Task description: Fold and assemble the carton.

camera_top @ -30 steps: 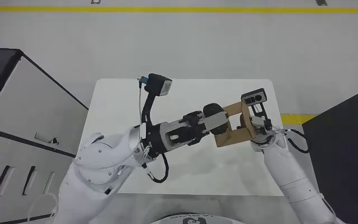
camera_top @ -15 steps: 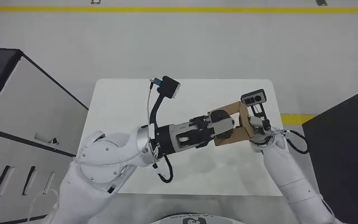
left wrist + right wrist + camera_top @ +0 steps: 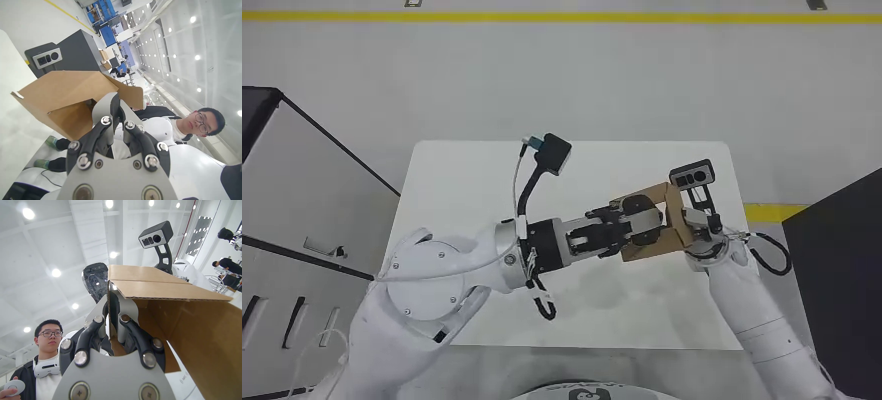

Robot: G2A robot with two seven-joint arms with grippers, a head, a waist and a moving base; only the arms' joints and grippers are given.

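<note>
The brown carton [image 3: 674, 218] is held off the white table [image 3: 472, 180] near its right side, partly unfolded with its flaps loose. My right gripper [image 3: 694, 238] is shut on one carton wall, and in the right wrist view the cardboard edge [image 3: 189, 323] runs between the fingers of that gripper [image 3: 110, 298]. My left gripper [image 3: 647, 222] sits at the carton's open left end. In the left wrist view its gripper [image 3: 116, 98] is shut, tips against a flap of the carton [image 3: 62, 89], with no cardboard seen between the pads.
A grey cabinet [image 3: 292, 180] stands left of the table and a dark one [image 3: 842, 250] on the right. A person with a controller stands behind the robot, away from the carton. Bare table lies ahead of and behind the arms.
My left arm has stretched rightward, bringing its gripper from beside the carton up into its open end. The carton has tilted slightly, and the right gripper has kept its hold.
</note>
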